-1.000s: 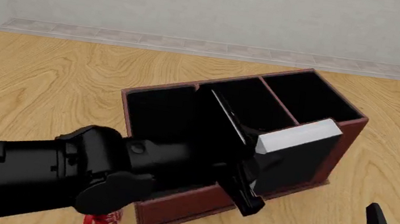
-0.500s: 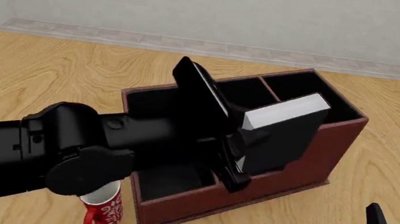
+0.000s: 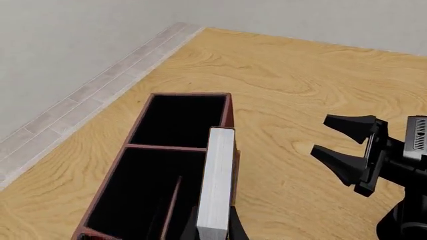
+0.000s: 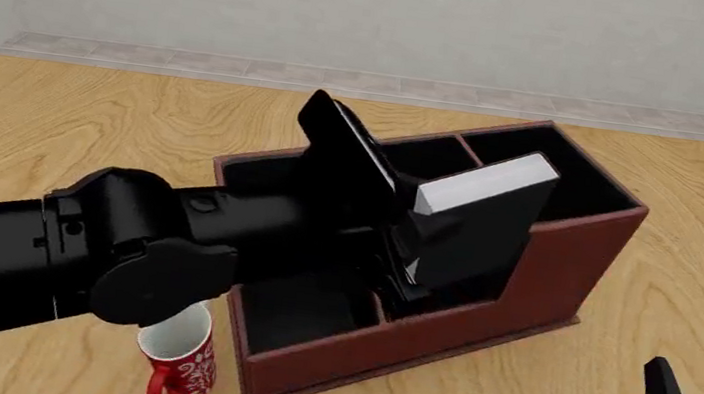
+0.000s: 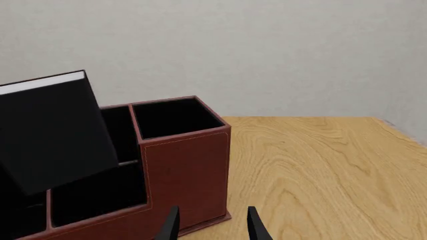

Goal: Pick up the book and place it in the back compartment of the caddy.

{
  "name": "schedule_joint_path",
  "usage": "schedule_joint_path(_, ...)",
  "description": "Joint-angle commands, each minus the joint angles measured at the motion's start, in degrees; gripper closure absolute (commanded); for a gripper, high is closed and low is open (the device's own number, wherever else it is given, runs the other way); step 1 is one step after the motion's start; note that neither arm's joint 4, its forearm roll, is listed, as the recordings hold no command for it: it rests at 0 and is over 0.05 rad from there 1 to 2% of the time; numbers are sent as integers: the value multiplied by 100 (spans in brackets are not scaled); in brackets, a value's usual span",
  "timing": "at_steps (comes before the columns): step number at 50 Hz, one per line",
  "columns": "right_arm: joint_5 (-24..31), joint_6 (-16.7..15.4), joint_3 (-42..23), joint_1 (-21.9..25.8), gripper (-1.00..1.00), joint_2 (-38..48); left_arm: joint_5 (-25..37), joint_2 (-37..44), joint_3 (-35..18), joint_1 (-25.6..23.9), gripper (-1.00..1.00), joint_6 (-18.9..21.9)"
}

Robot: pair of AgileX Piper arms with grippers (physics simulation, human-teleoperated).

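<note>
Left pincer (image 4: 400, 263) clamped on tilted book (image 4: 476, 232) above caddy (image 4: 544, 271), fingertips hidden, right pincer (image 5: 210, 225) parted, empty

The table (image 4: 93, 115) looks like light wood with a clear wavy grain and a smooth, slightly satin finish. The caddy (image 4: 558, 273) has reddish-brown outer walls that look like matt leather or leatherette with a thin pale seam line near the edges; its inside is flat matt black. The book (image 4: 475, 237) has plain matt black covers and a white paper page block. The left arm (image 4: 75, 264) looks like black plastic with a soft sheen. The mug (image 4: 179, 367) beside the caddy looks like glossy ceramic, red outside and white inside.
</note>
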Motion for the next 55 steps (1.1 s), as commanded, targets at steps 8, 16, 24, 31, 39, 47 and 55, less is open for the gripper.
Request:
schedule_joint_path(8, 0, -1, -1, 0, -100, 0, -396, 351, 15, 245, 100, 93)
schedule_joint_path(16, -10, -1, 8, 0, -100, 1, -456, 537, -112, 328, 100, 103)
schedule_joint_path(24, -2, -1, 0, 0, -100, 1, -545, 642, -141, 337, 100, 188)
schedule_joint_path(31, 3, -1, -5, 0, -100, 1, -697, 750, -4, 305, 100, 162)
schedule_joint_path(39, 9, 1, -8, 0, -100, 0, -887, 907, 127, 301, 100, 143)
schedule_joint_path(47, 0, 0, 1, 0, -100, 1, -920, 1031, 92, 392, 100, 121)
schedule_joint_path(55, 1, 0, 0, 1, -100, 1, -936, 1052, 144, 382, 100, 175)
